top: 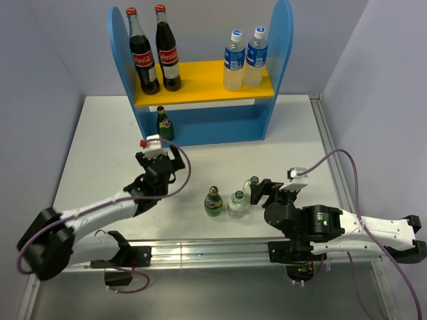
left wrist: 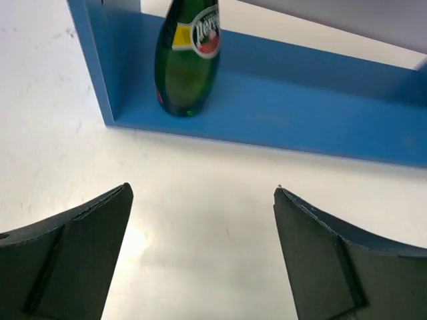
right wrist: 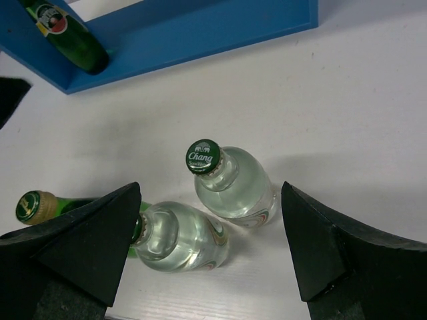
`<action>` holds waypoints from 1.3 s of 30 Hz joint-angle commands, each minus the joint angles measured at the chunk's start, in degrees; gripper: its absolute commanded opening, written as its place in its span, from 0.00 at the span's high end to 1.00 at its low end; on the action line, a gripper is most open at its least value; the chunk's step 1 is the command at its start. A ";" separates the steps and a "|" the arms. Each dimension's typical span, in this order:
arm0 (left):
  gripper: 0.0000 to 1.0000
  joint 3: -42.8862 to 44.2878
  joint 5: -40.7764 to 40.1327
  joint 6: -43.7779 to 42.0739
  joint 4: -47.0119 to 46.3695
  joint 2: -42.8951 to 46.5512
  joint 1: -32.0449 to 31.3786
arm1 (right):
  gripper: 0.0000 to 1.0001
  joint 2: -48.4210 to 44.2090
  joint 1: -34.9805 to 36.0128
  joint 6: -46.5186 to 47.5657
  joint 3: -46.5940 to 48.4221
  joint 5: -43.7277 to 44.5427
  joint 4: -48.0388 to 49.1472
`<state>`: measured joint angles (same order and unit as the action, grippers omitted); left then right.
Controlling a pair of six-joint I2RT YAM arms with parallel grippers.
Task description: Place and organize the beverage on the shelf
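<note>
Status, as we see it:

- White worktop (top: 100, 147) runs under both arms.
- The shelf (top: 283, 40) stands ahead of both pincers, at the far side.
- Left pincer (left wrist: 202, 190): fingers spread wide, nothing between them. It points at the shelf's blue base, just short of it.
- Right pincer (right wrist: 212, 187): fingers spread wide, gripping nothing.
- Two cola bottles (top: 143, 60) stand upright on the yellow upper board, above and beyond the left pincer.
- Two water bottles (top: 234, 60) stand on the same board at its right end, well ahead of the right pincer.
- One green bottle (left wrist: 187, 60) stands upright at the left end of the base, straight ahead of the left pincer and a bit left of its centre line.
- The second green bottle (right wrist: 30, 207) stands on the worktop, outside the right pincer's left finger.
- First clear bottle (right wrist: 233, 183) stands beyond and below the right pincer's fingers, clear of both.
- The other clear bottle (right wrist: 183, 243) sits beyond and below the left finger, partly hidden. They don't touch.
</note>
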<state>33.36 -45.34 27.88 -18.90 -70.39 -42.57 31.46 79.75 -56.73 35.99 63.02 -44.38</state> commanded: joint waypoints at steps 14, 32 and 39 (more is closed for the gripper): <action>0.09 -12.18 -12.29 28.36 25.39 24.52 -40.65 | 0.07 1.24 0.32 -6.21 1.20 4.04 -4.32; 0.01 -3.67 -21.63 26.27 0.45 -15.64 -53.41 | 0.08 1.41 0.24 -5.06 1.28 3.68 -4.05; 0.01 0.56 -23.04 21.08 -3.77 -23.30 -49.46 | 0.08 0.27 0.32 -4.35 0.93 3.42 -3.26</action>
<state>31.68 -65.41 52.07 -17.80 -92.16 -93.71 32.45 79.75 -60.99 36.32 64.90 -49.08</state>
